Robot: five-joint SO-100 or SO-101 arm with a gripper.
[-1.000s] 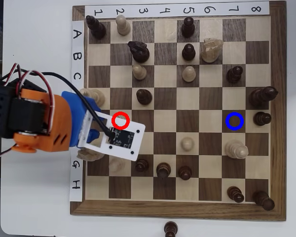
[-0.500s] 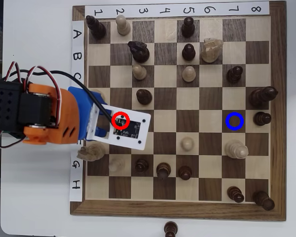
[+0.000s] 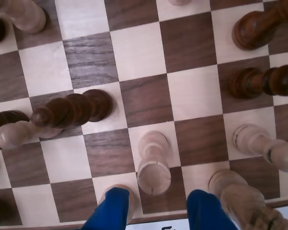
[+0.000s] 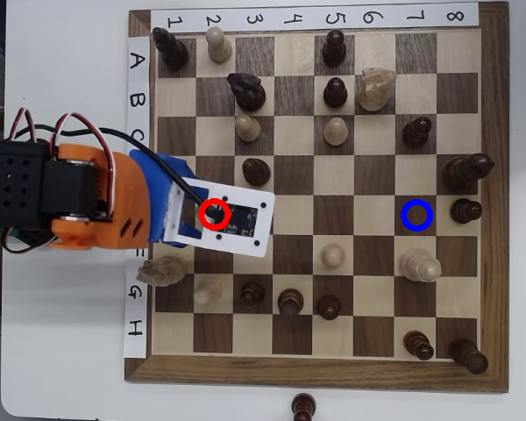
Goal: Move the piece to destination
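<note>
One cream rook is standing on a light square, directly ahead of the gripper in the wrist view. Two blue fingers are sitting spread apart, gripping nothing, the rook not between them. Overhead, the arm's camera board is covering the red ring; the blue-ringed dark square is lying well apart to the right, unoccupied.

Cream rook upright on light sq; blue-ringed dark sq well apart, bare.
</note>
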